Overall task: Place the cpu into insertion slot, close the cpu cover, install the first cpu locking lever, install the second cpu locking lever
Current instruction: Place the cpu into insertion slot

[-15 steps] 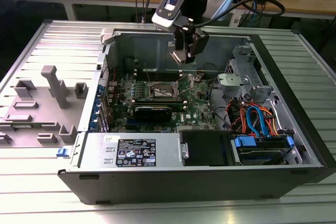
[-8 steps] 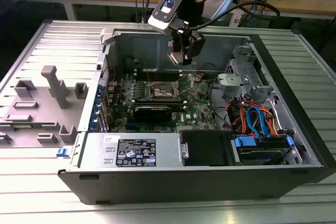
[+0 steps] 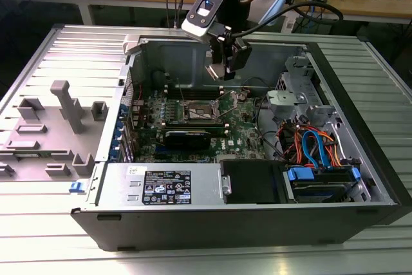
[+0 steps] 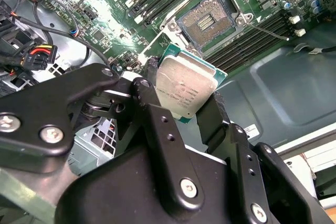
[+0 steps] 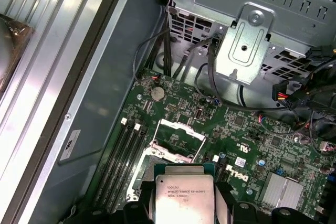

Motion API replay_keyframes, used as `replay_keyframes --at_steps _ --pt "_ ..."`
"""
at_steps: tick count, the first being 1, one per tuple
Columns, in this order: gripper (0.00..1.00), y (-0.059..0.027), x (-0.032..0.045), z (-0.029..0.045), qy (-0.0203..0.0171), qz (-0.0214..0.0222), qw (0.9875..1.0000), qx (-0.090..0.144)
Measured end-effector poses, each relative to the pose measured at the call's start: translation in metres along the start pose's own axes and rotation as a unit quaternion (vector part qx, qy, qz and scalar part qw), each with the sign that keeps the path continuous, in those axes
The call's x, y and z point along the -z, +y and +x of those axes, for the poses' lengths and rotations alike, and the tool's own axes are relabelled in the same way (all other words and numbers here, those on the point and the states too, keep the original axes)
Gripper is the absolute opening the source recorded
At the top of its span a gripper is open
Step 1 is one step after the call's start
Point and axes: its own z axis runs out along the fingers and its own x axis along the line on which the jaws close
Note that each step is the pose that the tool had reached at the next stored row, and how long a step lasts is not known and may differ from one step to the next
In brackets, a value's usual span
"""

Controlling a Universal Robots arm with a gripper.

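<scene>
- Gripping the cpu (image 4: 185,85) by two opposite edges, the gripper (image 4: 184,98) is clenched on it. A black finger (image 4: 155,108) presses in on each side.
- The cpu's silvery-grey top faces the camera in both wrist views, with the green rim of the chip showing around it.
- The cpu hangs in the air above the motherboard (image 3: 239,127) and touches nothing but the fingers. It is near the insertion slot (image 4: 207,22) but apart from it.
- The insertion slot lies bare, its dark contact field and silvery metal rim exposed.
- In the first wrist view, the cpu cover (image 5: 181,125) stands swung up just beside the slot, and the green board shows through its square cut-out.
- Long black memory slots (image 4: 247,40) run alongside the insertion slot.
- In the exterior view, the gripper hangs inside the open computer case (image 3: 225,227), at about 1 o'clock from the insertion slot.
- From the slot in that view, the grey power supply box (image 3: 161,185) lies at 6 o'clock.
- A bundle of blue and orange cables (image 3: 315,143) lies at about 4 o'clock from the slot.
- A grey moulded tray (image 3: 51,127) sits outside the case at 9 o'clock, on the ribbed metal table (image 3: 193,263).
</scene>
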Motion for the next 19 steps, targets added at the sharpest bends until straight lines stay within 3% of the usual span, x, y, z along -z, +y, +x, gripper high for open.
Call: replay_keyframes --at_steps 4,10,15,17,19 --pt "0.54 -0.0001 -0.0003 -0.0001 -0.0003 0.0001 1.0000 -0.007" --pt "0.54 -0.0008 -0.0039 -0.0001 -0.0019 0.0009 0.9993 -0.038" --pt "0.54 -0.0093 -0.0107 0.0030 -0.0022 0.0013 0.9990 -0.044" --pt "0.54 -0.0166 -0.0108 0.0060 -0.0021 0.0012 0.9990 -0.045" --pt "0.54 -0.0178 -0.0111 0.0065 -0.0025 0.0013 0.9988 -0.049"
